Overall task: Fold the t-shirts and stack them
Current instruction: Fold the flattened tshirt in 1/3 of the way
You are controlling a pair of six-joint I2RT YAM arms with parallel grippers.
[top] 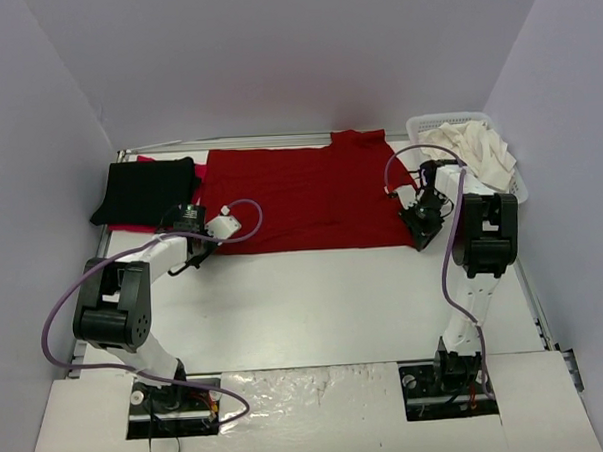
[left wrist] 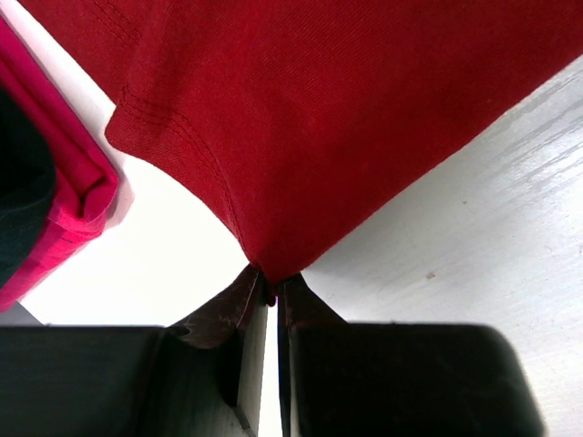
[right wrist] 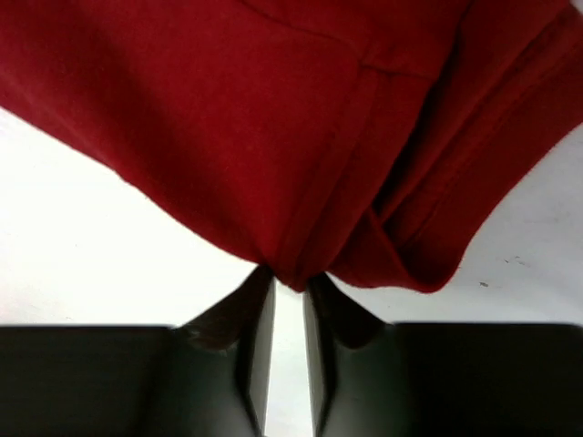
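Note:
A dark red t-shirt (top: 310, 196) lies spread flat across the back of the table, one sleeve (top: 360, 138) pointing to the rear. My left gripper (top: 197, 253) is shut on its near left corner (left wrist: 271, 264). My right gripper (top: 422, 239) is shut on its near right corner (right wrist: 291, 273), where the cloth bunches in folds (right wrist: 410, 246). A folded black t-shirt (top: 145, 190) lies on a folded bright red one (top: 131, 228) at the back left; both also show in the left wrist view, black (left wrist: 18, 182) on bright red (left wrist: 73, 200). Cream-white t-shirts (top: 473, 146) fill the basket.
A white plastic lattice basket (top: 422, 126) stands at the back right corner, close behind my right arm. Grey walls enclose the table on three sides. White tabletop (top: 315, 305) lies between the shirt and the arm bases.

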